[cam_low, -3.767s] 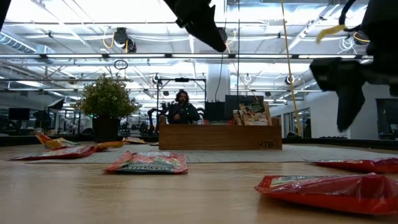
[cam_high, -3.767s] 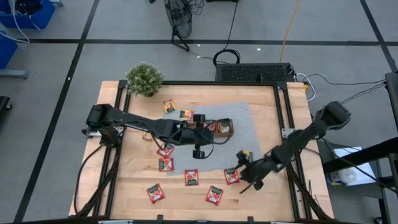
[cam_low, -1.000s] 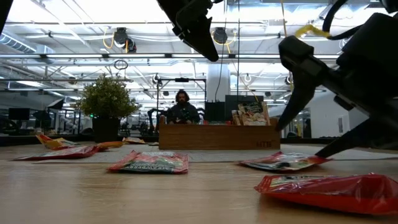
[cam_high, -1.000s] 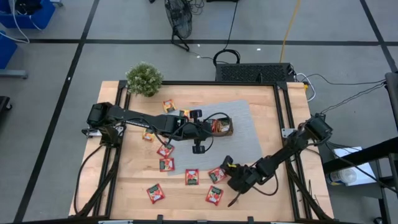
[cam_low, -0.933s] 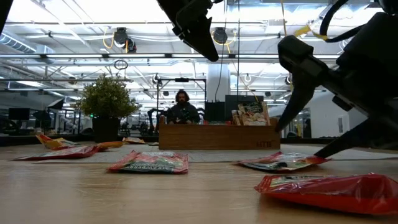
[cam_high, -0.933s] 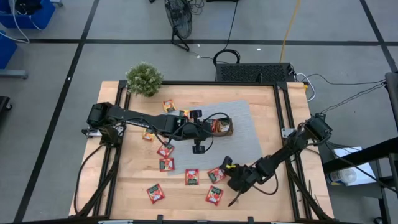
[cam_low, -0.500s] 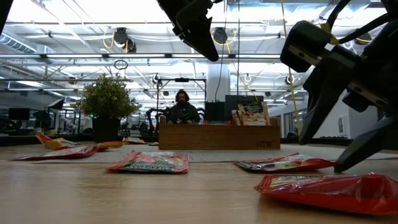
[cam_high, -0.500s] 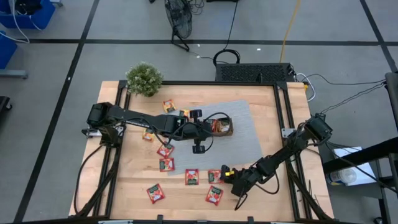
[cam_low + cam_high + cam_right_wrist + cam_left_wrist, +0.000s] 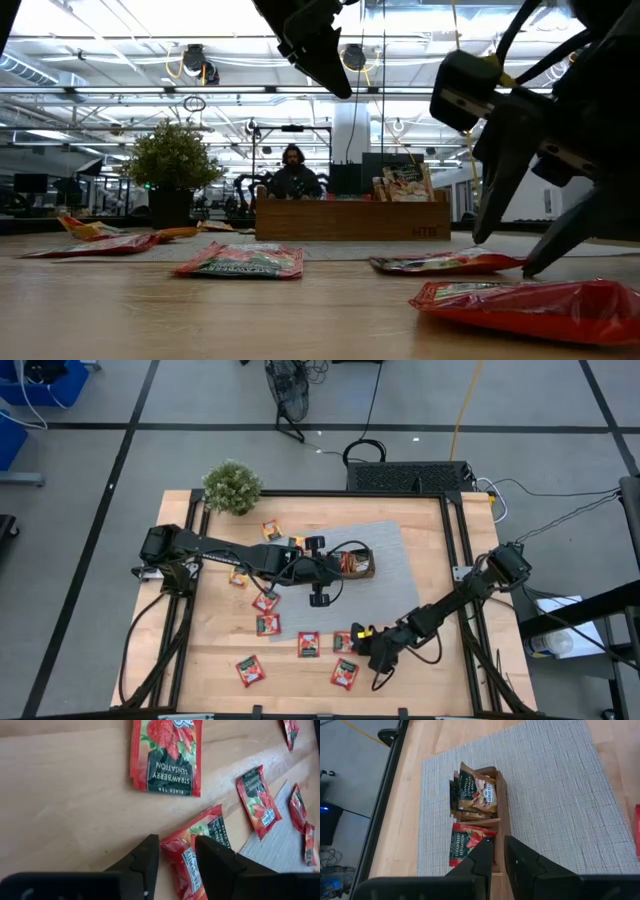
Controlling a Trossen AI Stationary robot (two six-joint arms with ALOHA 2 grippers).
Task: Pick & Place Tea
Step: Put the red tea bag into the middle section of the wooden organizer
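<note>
Small red tea sachets lie scattered on the wooden table. One red sachet lies flat near the front. My right gripper is low over it, open, with its fingers astride one corner. The brown wooden tray sits on a grey mat. It holds grey-brown sachets and a red one. My left gripper hangs slightly open and empty above the tray. My right gripper comes slanting down from the table's right, with one finger on either side of the red sachet's corner. One finger lies over the sachet's edge. The sachet rests flat on the wood. Whether both fingers touch it I cannot tell.
More red sachets lie at the front left, and others behind the left arm. A green potted plant stands at the far left corner. A person shows in the room beyond the table.
My right gripper has moved a little toward the table's left, rolled its wrist, and drawn its fingers closer together around the sachet's end. The sachet has slid slightly left and turned squarer, still flat on the table.
</note>
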